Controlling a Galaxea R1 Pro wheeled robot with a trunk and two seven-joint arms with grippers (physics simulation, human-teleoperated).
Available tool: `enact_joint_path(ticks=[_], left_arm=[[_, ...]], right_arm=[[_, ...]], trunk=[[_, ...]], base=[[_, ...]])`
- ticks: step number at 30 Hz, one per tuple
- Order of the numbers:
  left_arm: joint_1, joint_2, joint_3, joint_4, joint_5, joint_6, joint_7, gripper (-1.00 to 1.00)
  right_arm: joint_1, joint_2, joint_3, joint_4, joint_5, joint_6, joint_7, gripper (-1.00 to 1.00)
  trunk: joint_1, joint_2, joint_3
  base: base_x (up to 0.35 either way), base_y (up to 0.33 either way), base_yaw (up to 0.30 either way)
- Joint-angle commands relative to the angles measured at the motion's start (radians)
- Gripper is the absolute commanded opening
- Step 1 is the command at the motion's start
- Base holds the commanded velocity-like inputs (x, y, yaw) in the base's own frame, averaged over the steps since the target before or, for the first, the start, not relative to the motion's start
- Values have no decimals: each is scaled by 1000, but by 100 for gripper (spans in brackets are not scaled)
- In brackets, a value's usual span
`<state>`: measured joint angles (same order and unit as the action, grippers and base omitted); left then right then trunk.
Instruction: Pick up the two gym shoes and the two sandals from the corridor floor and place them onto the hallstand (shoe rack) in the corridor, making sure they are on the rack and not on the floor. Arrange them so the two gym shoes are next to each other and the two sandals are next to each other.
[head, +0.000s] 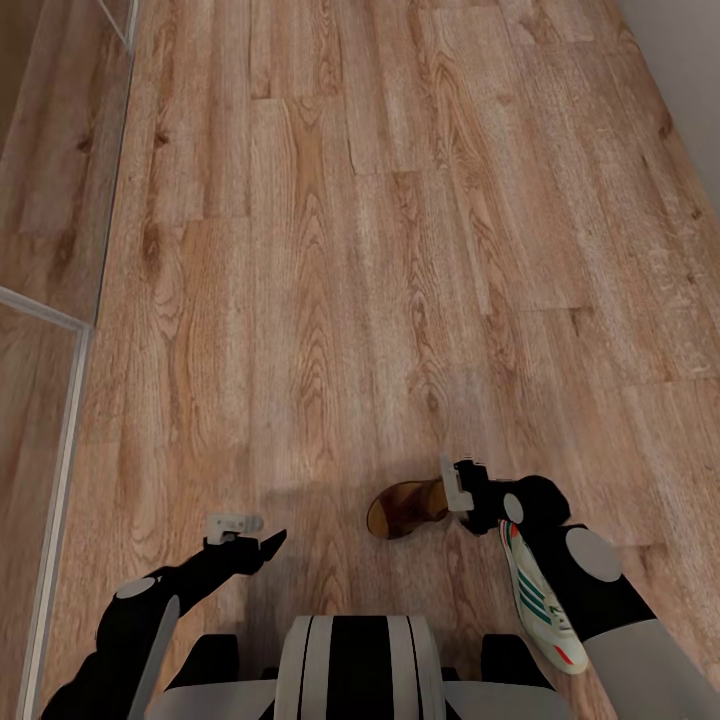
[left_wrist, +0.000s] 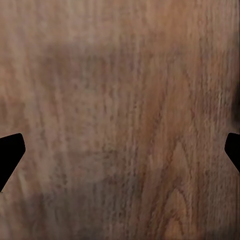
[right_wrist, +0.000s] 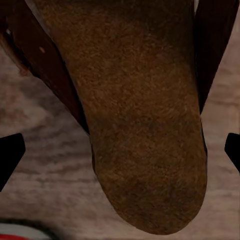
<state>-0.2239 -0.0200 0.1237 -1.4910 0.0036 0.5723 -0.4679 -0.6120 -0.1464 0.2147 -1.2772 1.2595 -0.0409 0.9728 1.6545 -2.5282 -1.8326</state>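
One dark brown sandal lies on the corridor floor just ahead of my base. My right gripper hangs at its heel end, open. In the right wrist view the tan footbed of the sandal sits close under the open right gripper, whose fingertips stand wide on either side, apart from it. A white gym shoe with green stripes lies on the floor beside my right forearm; its edge shows in the right wrist view. My left gripper is open over bare floor. The hallstand is out of view.
A glass panel with a pale frame runs along the left side. A grey wall borders the floor at the upper right. My own base is at the near edge. Wood planks stretch ahead.
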Motion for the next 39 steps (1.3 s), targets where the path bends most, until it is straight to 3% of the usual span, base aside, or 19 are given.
enact_joint_path(ticks=[1,9,17,27,28,39], left_arm=[[0,0,-4,0,0,0,0,100],[0,0,-18,0,0,0,0,100],[0,0,-19,0,0,0,0,100],[0,0,-19,0,0,0,1,100],[0,0,-19,0,0,0,0,100],[0,0,-19,1,0,0,0,100]], right_arm=[[0,0,0,11,0,0,0,100],[0,0,0,130,0,0,-22,100],[0,0,0,173,1,0,-103,100],[0,-1,1,184,0,-1,-114,100],[0,-1,1,184,0,-1,-115,-100],[0,-1,2,185,0,-1,-114,-100]], trunk=[[0,0,0],[0,0,0],[0,0,0],[0,0,0],[0,0,0],[0,0,0]], base=[[0,0,0],[0,0,0],[0,0,0],[0,0,0],[0,0,0],[0,0,0]])
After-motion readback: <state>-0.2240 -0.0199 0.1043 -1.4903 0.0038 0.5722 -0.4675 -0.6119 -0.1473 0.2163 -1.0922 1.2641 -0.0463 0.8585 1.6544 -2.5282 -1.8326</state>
